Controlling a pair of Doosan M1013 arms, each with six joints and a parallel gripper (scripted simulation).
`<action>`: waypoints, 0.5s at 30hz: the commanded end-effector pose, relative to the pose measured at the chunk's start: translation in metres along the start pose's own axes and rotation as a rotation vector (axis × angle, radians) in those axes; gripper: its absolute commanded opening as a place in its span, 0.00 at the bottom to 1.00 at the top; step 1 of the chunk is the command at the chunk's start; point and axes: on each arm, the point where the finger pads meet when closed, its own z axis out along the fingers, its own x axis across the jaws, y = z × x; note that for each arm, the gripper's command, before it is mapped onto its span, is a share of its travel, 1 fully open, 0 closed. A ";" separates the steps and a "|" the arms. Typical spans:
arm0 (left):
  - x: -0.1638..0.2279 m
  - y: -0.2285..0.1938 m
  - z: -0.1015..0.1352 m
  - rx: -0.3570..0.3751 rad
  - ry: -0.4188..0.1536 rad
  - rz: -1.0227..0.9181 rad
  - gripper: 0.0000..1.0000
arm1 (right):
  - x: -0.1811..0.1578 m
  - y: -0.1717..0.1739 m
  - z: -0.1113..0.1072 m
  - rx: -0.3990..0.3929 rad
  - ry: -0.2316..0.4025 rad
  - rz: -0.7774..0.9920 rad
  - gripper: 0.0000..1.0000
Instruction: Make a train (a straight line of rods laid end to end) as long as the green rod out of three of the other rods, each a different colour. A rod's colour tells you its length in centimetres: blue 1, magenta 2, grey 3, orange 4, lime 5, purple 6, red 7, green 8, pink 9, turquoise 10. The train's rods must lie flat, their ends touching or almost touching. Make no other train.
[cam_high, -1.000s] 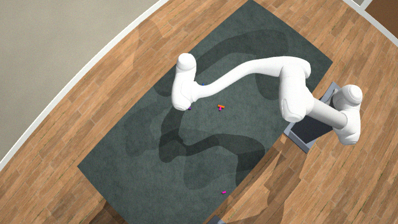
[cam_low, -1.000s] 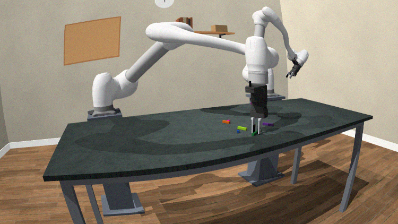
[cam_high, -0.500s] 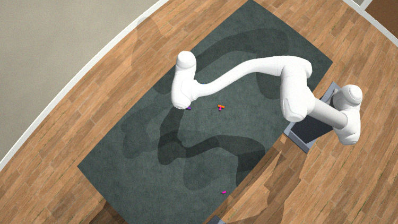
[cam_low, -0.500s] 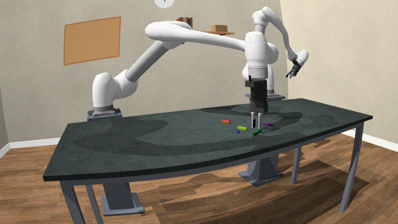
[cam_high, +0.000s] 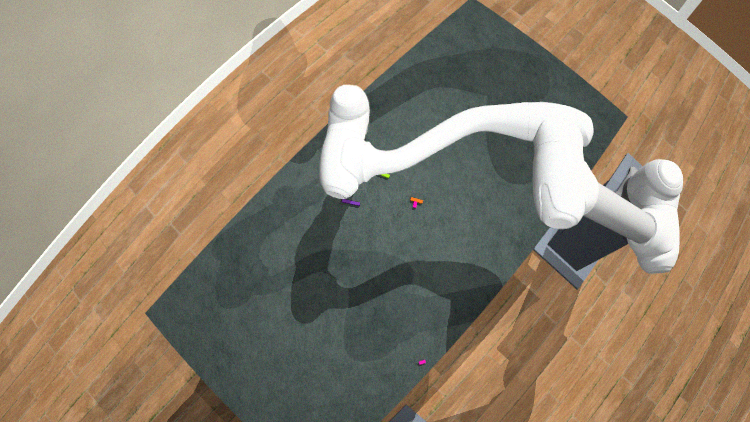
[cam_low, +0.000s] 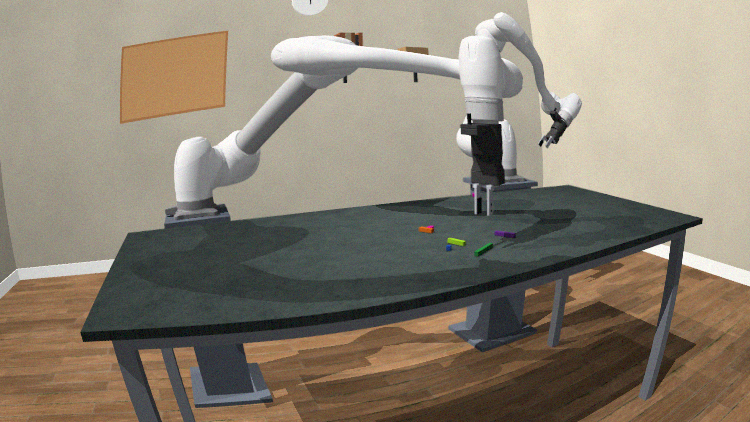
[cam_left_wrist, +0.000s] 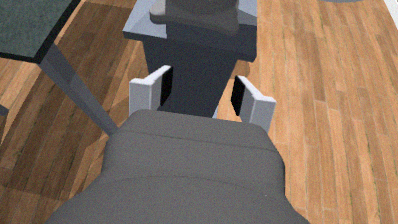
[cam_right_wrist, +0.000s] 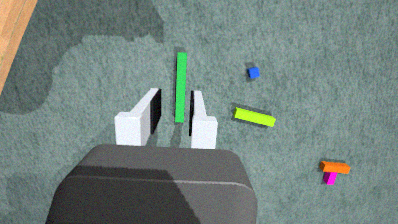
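Hanging above the desk (cam_high: 283, 367) (cam_low: 335, 262) near the long green rod (cam_low: 483, 249) (cam_right_wrist: 181, 87), with right fingers (cam_low: 483, 214) half wide, empty; holding left fingers (cam_low: 544, 143) wide, empty, well apart from it.
Lying near the green rod: lime rod (cam_high: 385, 175) (cam_low: 456, 241) (cam_right_wrist: 255, 117), small blue cube (cam_right_wrist: 254, 72) (cam_low: 448, 248); farther off, short magenta block (cam_high: 414, 205) (cam_low: 430, 227) (cam_right_wrist: 330, 178). Probably handling light and stiff; calling for mid-length grips across narrow sides.

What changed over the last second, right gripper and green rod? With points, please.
The right gripper (cam_low: 483, 214) (cam_right_wrist: 175, 103) rose from down at the green rod (cam_low: 483, 249) (cam_right_wrist: 181, 87) to well above it. Its fingers are open around nothing; it looks to have let go, though whether it gripped the rod before isn't clear. The orange (cam_high: 416, 200) (cam_low: 425, 229) (cam_right_wrist: 335, 167), lime (cam_high: 385, 175) (cam_low: 456, 241) (cam_right_wrist: 255, 117) and purple (cam_high: 351, 203) (cam_low: 505, 234) rods stayed put.
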 end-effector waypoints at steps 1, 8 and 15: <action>0.000 0.000 0.000 -0.001 0.000 0.000 1.00 | 0.000 0.000 -0.008 0.000 -0.001 0.000 0.54; 0.000 0.000 0.000 -0.001 0.000 0.000 1.00 | 0.000 0.000 -0.009 0.000 -0.001 0.000 1.00; 0.000 0.000 0.000 -0.001 0.000 0.000 1.00 | 0.000 0.000 -0.009 0.000 -0.001 0.000 1.00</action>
